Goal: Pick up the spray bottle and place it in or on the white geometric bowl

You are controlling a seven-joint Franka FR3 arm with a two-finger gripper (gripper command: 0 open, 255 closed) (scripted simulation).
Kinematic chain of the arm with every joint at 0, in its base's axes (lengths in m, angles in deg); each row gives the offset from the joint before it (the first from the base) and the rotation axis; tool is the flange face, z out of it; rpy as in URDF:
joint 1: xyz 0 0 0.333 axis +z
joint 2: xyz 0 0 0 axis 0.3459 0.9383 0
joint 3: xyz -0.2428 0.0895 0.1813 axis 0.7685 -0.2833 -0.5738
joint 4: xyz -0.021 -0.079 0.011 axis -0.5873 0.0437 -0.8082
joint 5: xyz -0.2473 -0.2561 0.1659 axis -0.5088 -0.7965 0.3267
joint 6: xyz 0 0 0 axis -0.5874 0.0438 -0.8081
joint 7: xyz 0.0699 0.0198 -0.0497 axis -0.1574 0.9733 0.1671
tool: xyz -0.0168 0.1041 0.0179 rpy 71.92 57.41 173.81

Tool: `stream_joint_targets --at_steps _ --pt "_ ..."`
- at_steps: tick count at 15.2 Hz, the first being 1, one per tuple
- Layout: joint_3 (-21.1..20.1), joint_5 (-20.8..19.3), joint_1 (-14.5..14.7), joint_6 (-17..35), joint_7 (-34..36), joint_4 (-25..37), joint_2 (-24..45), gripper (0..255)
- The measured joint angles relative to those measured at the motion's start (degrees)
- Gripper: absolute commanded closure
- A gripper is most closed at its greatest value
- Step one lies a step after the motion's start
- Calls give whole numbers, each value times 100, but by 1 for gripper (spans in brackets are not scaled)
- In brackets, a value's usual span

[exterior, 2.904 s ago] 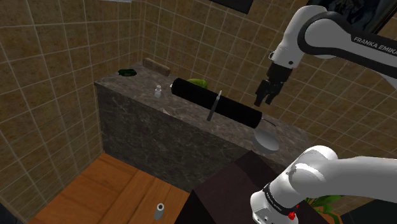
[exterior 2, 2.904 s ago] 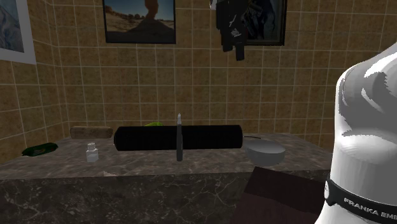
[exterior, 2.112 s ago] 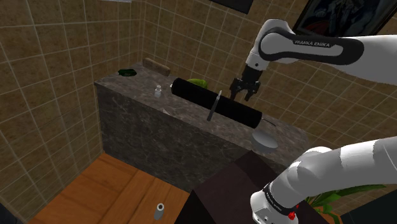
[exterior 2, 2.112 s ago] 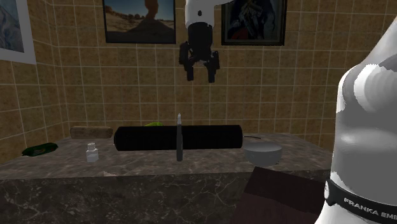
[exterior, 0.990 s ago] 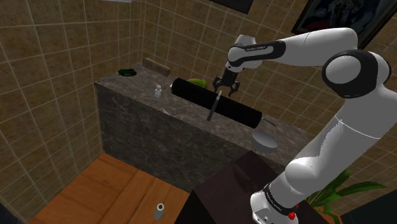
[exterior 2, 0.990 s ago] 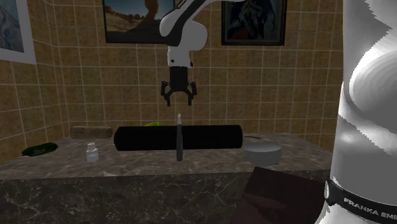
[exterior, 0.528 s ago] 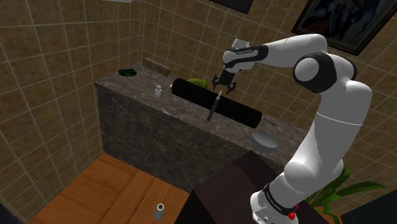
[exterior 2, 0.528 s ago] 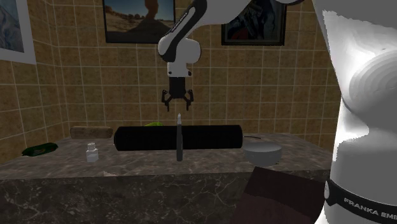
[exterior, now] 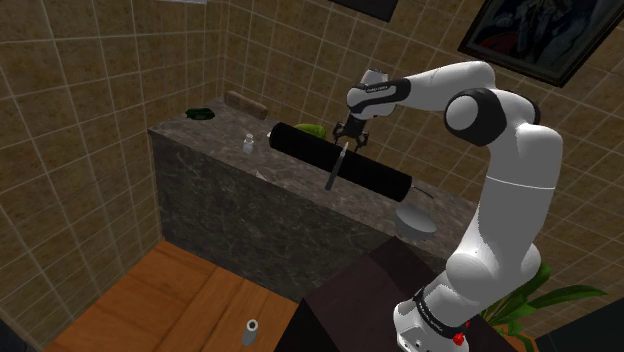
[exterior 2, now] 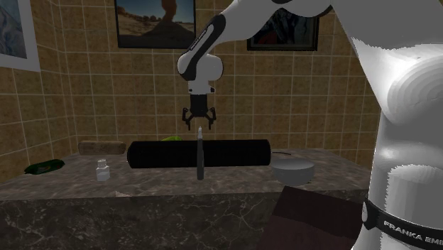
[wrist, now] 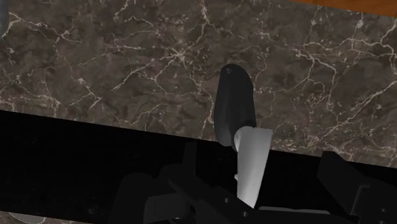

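My black pincer (exterior 2: 200, 122) hangs spread just above the slim dark spray bottle (exterior 2: 200, 156), which stands upright against the near side of the long black cylinder (exterior 2: 234, 153). It looks light, stiff and tippy, so I'd pinch its pale neck.

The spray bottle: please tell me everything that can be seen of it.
The slender spray bottle has a dark grey body and a narrow pale top. It stands about upright on the dark veined marble-like counter, just in front of the long black cylinder; whether they touch, I cannot tell. The open black tool hangs directly above its top, fingers apart on either side of the tip, not clasping it.
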Motion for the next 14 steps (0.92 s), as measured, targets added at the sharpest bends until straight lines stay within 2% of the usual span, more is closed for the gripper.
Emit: stream_joint_targets --at_steps 3,9,10,14 --pt "-4 13 -11 174 -12 -80 96 0" --pt "-6 17 -13 207 -13 -78 127 0" --pt "-6 17 -13 207 -13 -78 127 255" --pt "-6 17 -13 207 -13 -77 127 255"
